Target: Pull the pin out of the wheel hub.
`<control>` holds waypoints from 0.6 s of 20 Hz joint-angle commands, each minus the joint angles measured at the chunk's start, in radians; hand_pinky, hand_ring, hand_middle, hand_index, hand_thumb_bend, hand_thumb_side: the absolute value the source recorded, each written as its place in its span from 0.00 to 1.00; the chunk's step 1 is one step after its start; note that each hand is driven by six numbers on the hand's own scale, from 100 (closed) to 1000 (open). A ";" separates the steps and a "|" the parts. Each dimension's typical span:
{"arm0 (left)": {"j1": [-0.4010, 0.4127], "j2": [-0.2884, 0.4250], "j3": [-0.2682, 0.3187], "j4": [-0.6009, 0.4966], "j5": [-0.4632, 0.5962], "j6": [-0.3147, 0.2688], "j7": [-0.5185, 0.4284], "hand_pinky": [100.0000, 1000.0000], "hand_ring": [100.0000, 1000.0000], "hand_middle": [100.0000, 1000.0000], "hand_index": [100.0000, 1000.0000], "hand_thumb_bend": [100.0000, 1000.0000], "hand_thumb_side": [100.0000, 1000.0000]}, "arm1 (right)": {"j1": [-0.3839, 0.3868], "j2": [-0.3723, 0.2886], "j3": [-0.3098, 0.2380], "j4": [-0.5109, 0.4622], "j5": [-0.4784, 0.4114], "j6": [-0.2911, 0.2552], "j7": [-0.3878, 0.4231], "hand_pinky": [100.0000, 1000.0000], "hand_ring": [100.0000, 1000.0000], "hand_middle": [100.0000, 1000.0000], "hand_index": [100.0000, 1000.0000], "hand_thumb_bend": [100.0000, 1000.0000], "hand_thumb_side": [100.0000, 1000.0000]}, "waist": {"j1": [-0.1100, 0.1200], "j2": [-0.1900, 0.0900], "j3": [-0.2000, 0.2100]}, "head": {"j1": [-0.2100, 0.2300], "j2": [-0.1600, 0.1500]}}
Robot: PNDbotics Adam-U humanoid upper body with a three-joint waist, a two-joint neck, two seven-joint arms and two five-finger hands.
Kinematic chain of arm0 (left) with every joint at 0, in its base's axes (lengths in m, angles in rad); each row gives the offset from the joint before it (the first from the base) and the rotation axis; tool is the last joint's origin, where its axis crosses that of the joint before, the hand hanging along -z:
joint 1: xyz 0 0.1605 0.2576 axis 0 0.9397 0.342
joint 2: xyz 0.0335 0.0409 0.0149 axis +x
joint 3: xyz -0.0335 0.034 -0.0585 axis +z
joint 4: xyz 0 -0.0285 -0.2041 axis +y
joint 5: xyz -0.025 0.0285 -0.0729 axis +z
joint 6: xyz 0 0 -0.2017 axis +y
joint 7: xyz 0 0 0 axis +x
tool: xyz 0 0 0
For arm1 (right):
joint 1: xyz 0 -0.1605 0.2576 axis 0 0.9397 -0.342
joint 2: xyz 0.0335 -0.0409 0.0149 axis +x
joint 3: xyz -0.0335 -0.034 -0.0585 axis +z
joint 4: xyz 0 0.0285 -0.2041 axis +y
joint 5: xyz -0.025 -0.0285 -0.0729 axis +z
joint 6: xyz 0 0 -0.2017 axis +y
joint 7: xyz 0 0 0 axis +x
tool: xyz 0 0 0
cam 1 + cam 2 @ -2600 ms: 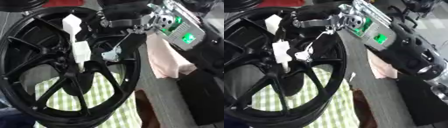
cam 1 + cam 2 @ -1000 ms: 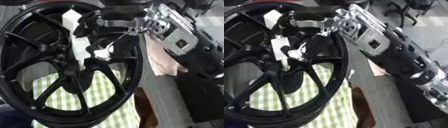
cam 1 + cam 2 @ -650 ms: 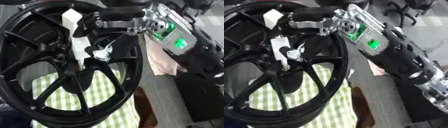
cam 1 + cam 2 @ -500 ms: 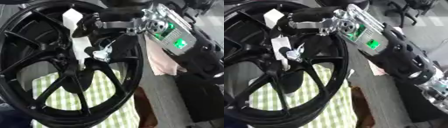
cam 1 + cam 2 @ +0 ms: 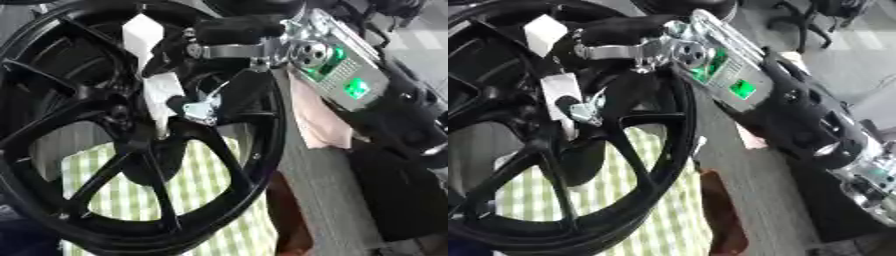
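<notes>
Grey floor and the legs of an office chair show at the far edge, behind a worktop [image 5: 324, 200] that carries a green-and-white checked cloth [image 5: 197, 192]. On the cloth stands a large black spoked wheel rim [image 5: 262, 150], tilted toward the camera. At its hub [image 5: 122, 115] a white blocky pin [image 5: 162, 92] with a flared white head sticks up and outward, with the silver metal of the right hand's thumb just beside it.

From the upper right the robot's right hand [image 5: 232, 32] reaches across the rim. Its dark fingers [image 5: 619, 30] lie next to the pin's white head, but whether they are curled round it or only touching cannot be told, since the fingers hide the contact. The left hand shows in neither view.

To do this step well, I judge the hand should close on the pin's head and draw along the pin's own axis, straight away from the hub, not sideways, so the pin does not jam and the wheel does not tip.

Compared with 2.6 seconds ago, the right hand has come further left over the rim and now sits beside the pin's head. The pin itself looks unmoved in the hub.
</notes>
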 commanded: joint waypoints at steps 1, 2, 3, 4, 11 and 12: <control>-0.011 0.004 -0.004 -0.019 -0.004 0.003 -0.002 0.90 0.72 0.58 0.77 0.07 0.72 | -0.004 -0.016 -0.020 -0.012 0.013 -0.012 -0.007 0.86 0.97 0.78 0.90 0.00 0.65 | 0.005 -0.011 -0.002 | -0.004 0.005; -0.012 0.004 -0.004 -0.019 -0.004 0.003 -0.003 0.90 0.72 0.58 0.77 0.07 0.72 | -0.001 -0.017 -0.021 -0.012 0.015 -0.014 -0.008 0.86 0.98 0.78 0.90 0.00 0.65 | 0.005 -0.010 -0.002 | -0.005 0.005; -0.012 0.004 -0.004 -0.019 -0.004 0.003 -0.003 0.90 0.72 0.58 0.77 0.07 0.72 | 0.001 -0.018 -0.021 -0.012 0.017 -0.015 -0.009 0.86 0.98 0.78 0.90 0.00 0.65 | 0.005 -0.010 -0.002 | -0.005 0.005; -0.012 0.003 -0.004 -0.019 -0.004 0.003 -0.003 0.90 0.72 0.58 0.77 0.07 0.72 | 0.003 -0.018 -0.021 -0.012 0.018 -0.016 -0.008 0.86 0.98 0.78 0.91 0.00 0.66 | 0.004 -0.009 -0.001 | -0.006 0.005; -0.013 0.001 -0.004 -0.019 -0.005 0.004 -0.004 0.90 0.72 0.58 0.77 0.07 0.72 | 0.010 -0.016 -0.021 -0.012 0.020 -0.018 0.011 0.86 0.99 0.77 0.91 0.00 0.67 | 0.002 -0.006 0.003 | -0.008 0.005; -0.013 0.001 -0.004 -0.019 -0.005 0.004 -0.004 0.90 0.72 0.58 0.77 0.07 0.72 | 0.010 -0.016 -0.021 -0.012 0.020 -0.018 0.012 0.86 0.99 0.77 0.91 0.00 0.67 | 0.002 -0.006 0.003 | -0.008 0.005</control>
